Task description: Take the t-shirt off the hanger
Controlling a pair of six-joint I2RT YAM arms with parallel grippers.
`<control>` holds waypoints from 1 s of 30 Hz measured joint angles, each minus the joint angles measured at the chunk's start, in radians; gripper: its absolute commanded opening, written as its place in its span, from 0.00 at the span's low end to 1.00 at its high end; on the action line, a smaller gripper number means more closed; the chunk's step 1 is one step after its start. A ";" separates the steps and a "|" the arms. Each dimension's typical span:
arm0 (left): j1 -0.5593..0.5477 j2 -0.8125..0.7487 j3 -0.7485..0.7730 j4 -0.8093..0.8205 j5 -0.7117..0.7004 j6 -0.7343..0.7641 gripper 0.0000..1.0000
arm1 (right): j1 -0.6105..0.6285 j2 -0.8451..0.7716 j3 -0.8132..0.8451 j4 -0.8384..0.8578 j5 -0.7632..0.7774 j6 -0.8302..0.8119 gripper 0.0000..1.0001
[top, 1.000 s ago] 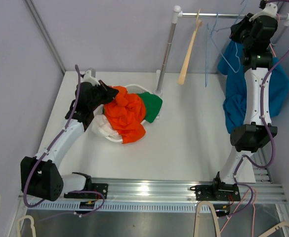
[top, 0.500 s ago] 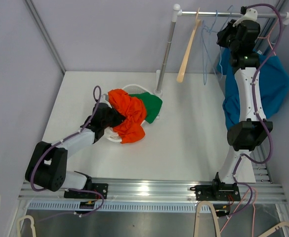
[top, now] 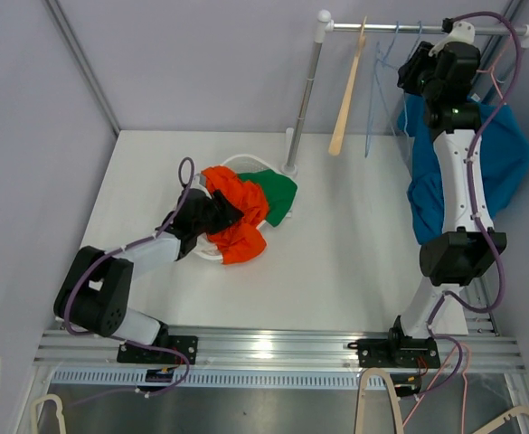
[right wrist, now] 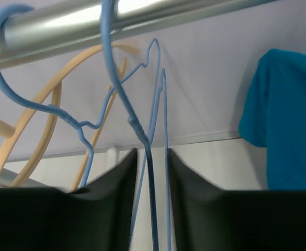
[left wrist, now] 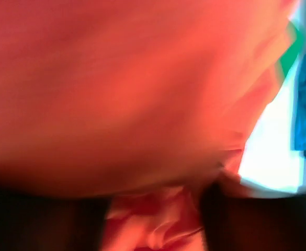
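A teal t-shirt [top: 510, 154] hangs from the rail's right end behind my right arm; its hanger is hidden. The shirt shows at the right edge of the right wrist view [right wrist: 291, 120]. My right gripper [top: 409, 70] is up at the rail [top: 400, 27]. There its jaws [right wrist: 151, 152] stand open, with the wires of a bare blue hanger [right wrist: 142, 133] running between them. My left gripper [top: 221, 215] lies low in an orange garment [top: 237, 203] heaped in a white basket [top: 239, 163]. In the blurred left wrist view its fingers stand apart [left wrist: 153, 219], orange cloth [left wrist: 142, 78] filling the frame.
A wooden hanger [top: 345, 99] and a second blue wire hanger [right wrist: 48, 112] hang on the rail left of my right gripper. The rack's upright pole [top: 305, 99] stands behind the basket. A green garment [top: 278, 194] lies beside the orange one.
My left gripper swung from the basket's left rim down into the orange pile and opened. The right gripper shifted left along the rail and its jaws parted around the blue hanger.
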 measured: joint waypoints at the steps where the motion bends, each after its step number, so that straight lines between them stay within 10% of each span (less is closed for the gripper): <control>1: -0.001 -0.002 0.005 0.000 0.009 -0.005 0.86 | -0.009 -0.011 -0.001 -0.004 0.008 -0.002 0.45; 2: -0.005 -0.006 0.012 -0.005 0.013 -0.010 0.99 | -0.017 -0.021 -0.001 -0.005 0.021 -0.003 0.47; 14: -0.032 -0.256 0.042 -0.189 -0.140 -0.023 0.99 | -0.145 -0.208 0.006 -0.018 0.160 -0.008 0.71; 24: -0.105 -0.496 0.048 -0.255 -0.196 -0.023 1.00 | -0.277 -0.027 0.221 -0.077 0.072 0.008 0.99; 30: -0.124 -0.633 0.040 -0.288 -0.187 -0.022 0.99 | -0.274 -0.001 0.123 -0.077 0.085 -0.041 0.99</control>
